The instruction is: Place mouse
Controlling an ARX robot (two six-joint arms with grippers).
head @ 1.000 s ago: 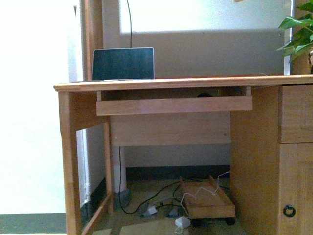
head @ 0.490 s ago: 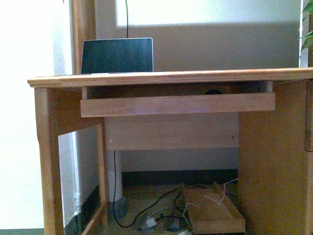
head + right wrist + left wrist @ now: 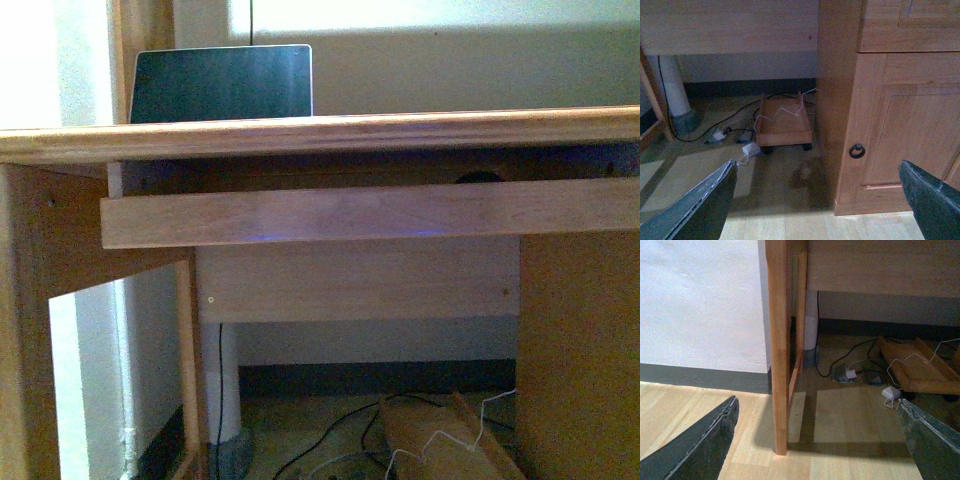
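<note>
Mouse (image 3: 480, 178) half-hidden behind keyboard tray (image 3: 350, 212)

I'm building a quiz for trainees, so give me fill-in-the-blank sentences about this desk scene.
The laptop stands on the desk top with its lid ____.
The cabinet door has a ____-shaped handle.
The left pincer and the right pincer both hold ____.
The wooden trolley sits on the ____ under the desk top.
Missing words: open; ring; nothing; floor.
</note>
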